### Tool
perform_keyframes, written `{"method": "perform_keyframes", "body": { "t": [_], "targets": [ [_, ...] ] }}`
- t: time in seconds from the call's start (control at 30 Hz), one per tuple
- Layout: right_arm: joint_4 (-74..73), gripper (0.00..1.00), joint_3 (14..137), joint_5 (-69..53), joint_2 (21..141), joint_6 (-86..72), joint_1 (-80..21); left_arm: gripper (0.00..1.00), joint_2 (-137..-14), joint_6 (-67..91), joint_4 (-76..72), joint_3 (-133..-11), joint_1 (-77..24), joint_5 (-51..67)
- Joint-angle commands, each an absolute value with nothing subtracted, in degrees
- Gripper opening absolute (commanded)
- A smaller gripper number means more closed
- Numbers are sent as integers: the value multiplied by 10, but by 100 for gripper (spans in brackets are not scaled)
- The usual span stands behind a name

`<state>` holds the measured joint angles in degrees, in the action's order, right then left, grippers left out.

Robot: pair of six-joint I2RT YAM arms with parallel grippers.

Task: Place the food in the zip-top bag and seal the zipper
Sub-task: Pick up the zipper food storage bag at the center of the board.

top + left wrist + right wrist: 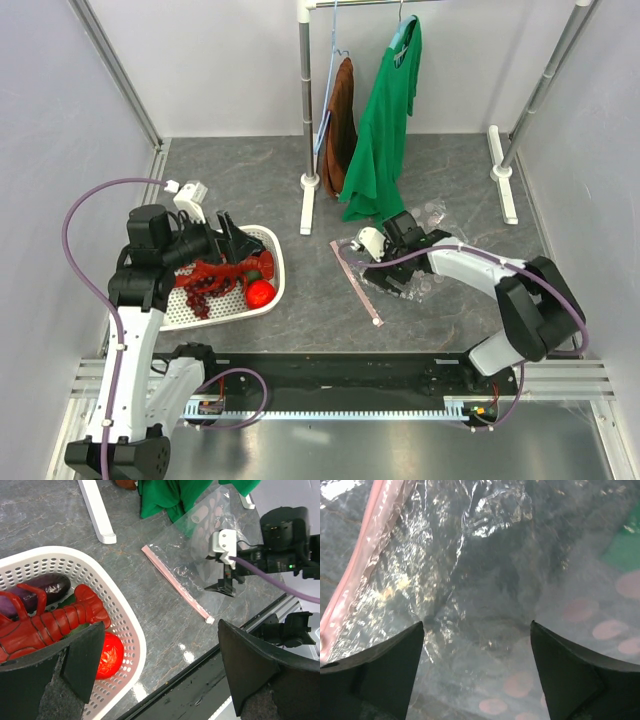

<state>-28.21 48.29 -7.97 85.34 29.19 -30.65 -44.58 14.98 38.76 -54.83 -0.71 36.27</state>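
The red lobster (45,625) lies in the white perforated basket (132,645) beside the red tomato (107,655), a dark purple piece (42,587) and a sliver of green. My left gripper (165,650) hangs open and empty over the basket's right rim; in the top view it (238,248) is above the lobster (215,272) and tomato (260,292). The clear dotted zip-top bag (425,255) lies flat on the table, its pink zipper (357,285) facing the basket. My right gripper (477,645) is open, low over the bag (485,580), with the zipper (365,555) to its left.
A clothes rack at the back holds a green shirt (385,130) and a brown garment (340,125); its white feet (308,205) stand on the table just behind the bag. Grey walls close in both sides. A black rail (350,375) runs along the near edge.
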Motion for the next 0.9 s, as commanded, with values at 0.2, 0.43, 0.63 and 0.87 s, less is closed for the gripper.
{"method": "perform_keyframes", "body": {
  "t": [0.2, 0.43, 0.63, 0.87],
  "targets": [
    [-191, 44, 460, -38, 929, 301, -321, 100, -439, 167, 345, -527, -4, 376],
    [-244, 0, 472, -94, 872, 296, -321, 99, -445, 186, 332, -512, -4, 392],
    [-292, 0, 516, -177, 737, 244, -299, 96, -441, 231, 297, -463, -4, 449],
    [-310, 0, 536, -227, 644, 175, -278, 90, -440, 350, 165, -362, -33, 470]
  ]
}}
